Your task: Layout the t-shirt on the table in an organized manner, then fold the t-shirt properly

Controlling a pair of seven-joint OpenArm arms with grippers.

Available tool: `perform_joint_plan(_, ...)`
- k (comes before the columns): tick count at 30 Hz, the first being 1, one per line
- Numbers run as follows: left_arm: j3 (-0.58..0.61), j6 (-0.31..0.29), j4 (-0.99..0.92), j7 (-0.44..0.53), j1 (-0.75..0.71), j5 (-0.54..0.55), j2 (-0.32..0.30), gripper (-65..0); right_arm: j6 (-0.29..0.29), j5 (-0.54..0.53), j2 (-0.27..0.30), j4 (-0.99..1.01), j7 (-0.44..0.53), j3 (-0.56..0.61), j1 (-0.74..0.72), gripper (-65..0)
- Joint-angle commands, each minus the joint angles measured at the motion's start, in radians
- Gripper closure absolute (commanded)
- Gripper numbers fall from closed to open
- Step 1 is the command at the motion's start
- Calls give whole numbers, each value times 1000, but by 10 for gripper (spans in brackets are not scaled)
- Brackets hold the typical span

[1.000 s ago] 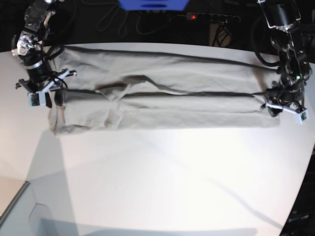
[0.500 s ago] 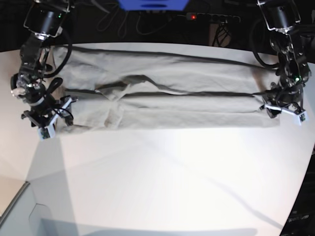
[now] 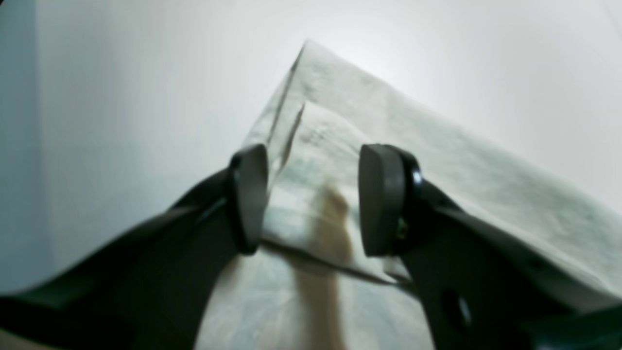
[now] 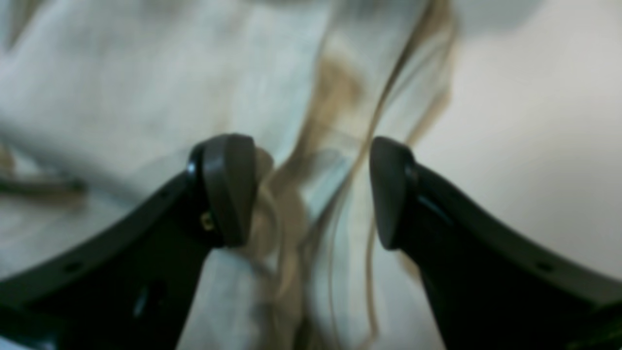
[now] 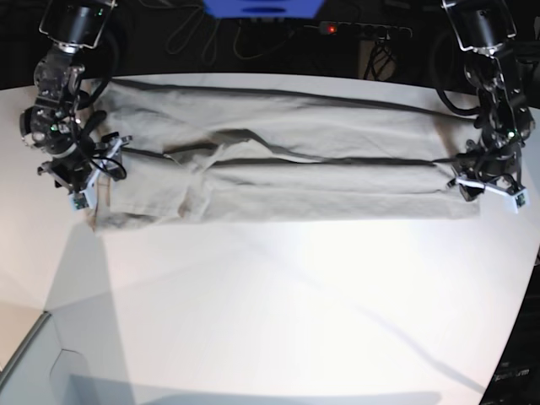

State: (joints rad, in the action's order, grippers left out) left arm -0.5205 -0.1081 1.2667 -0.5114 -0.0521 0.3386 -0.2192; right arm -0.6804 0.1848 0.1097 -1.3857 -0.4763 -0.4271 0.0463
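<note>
Grey-beige cloth, the t-shirt, lies as a long folded band across the far part of the white table, reaching nearly from one arm to the other, with creases and a raised ridge left of its middle. At the base view's right end the left gripper stands at the band's near corner; its wrist view shows the left gripper with jaws spread, a folded corner of t-shirt lying between and beyond the fingers, nothing pinched, bare table to the side. At the base view's left end the right gripper sits over the band's edge. From its wrist camera the right gripper is also parted, with blurred, wrinkled t-shirt and its hems between the fingers, and table beside them.
</note>
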Motion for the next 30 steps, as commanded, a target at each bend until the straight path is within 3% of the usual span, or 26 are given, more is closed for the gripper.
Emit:
perform_joint_plan(1, -3, -2, 18, 23, 14, 7, -16, -294, -18, -21, -2, -51, 32, -2, -12, -377)
perform_joint_plan(6, -3, -2, 21, 23, 14, 7, -16, -294, -18, -21, -11, -139, 27, -2, 36, -377)
perform_joint_plan(20, -3, -2, 18, 26, 13, 7, -12, -294, -18, -21, -52, -80, 34, -3, 94, -373)
perform_joint_plan(24, -3, -2, 18, 26, 11, 7, -13, -294, -18, -21, -52, -70, 27, -6, 88, -290)
perform_joint_plan(30, -3, -2, 18, 26, 10, 7, -15, -294, -18, -21, -52, -70, 27, -8, 86, -90)
